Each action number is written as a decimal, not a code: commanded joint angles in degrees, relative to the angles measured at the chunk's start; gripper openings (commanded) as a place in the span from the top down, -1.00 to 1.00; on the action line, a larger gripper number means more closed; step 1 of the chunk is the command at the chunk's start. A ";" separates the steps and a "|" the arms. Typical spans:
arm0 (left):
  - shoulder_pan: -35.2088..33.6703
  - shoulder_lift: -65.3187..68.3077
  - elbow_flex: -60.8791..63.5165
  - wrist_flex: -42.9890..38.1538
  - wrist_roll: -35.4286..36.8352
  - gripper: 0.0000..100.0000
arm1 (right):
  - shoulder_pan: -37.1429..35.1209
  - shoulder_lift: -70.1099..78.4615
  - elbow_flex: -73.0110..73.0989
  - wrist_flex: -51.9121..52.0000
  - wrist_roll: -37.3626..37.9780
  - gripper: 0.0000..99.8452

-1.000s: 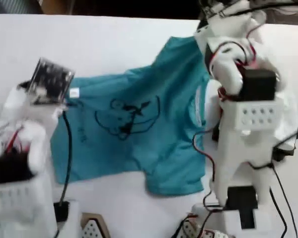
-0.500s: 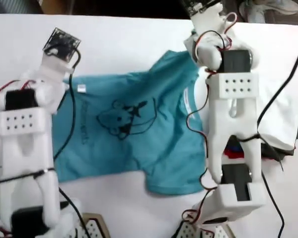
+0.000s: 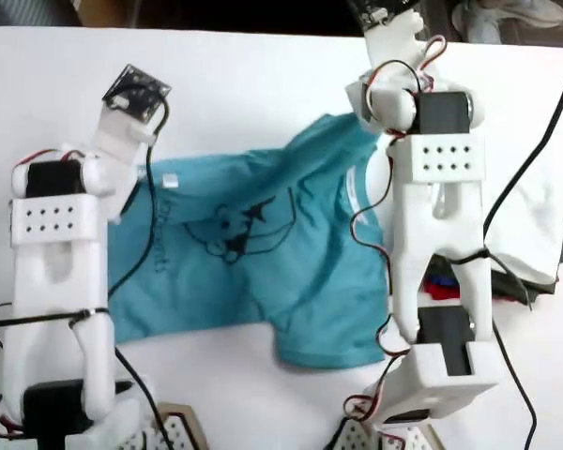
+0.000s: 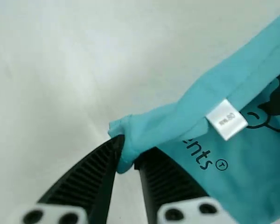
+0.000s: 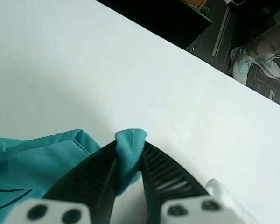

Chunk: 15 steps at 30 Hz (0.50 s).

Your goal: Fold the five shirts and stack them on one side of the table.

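Note:
A teal shirt (image 3: pixel 263 262) with a black line drawing lies spread across the middle of the white table (image 3: pixel 235 75). My left gripper (image 3: pixel 143 171) stands at the shirt's far left corner; in the left wrist view it (image 4: pixel 127 154) is shut on a bunched bit of the teal shirt (image 4: pixel 214 158) hem, near a small white label (image 4: pixel 226 122). Over by the shirt's far right corner is my right gripper (image 3: pixel 361 108). Its wrist view has it (image 5: pixel 129 151) shut on a pinched fold of the teal shirt (image 5: pixel 46 154), lifted just off the table.
A heap of other shirts (image 3: pixel 537 234), white on top with red and dark cloth (image 3: pixel 441 281) beneath, lies at the right edge, partly under the right arm. The table's far edge (image 3: pixel 216 31) runs just beyond both grippers. Arm bases occupy the near edge.
Both arms stretched out toward the far side and took hold of the shirt's far corners. The left corner and its label have shifted slightly right, bunching the cloth.

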 commanded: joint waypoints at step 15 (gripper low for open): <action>0.70 0.00 -2.42 -0.18 2.55 0.95 | 0.31 -1.10 3.34 0.13 -2.02 0.96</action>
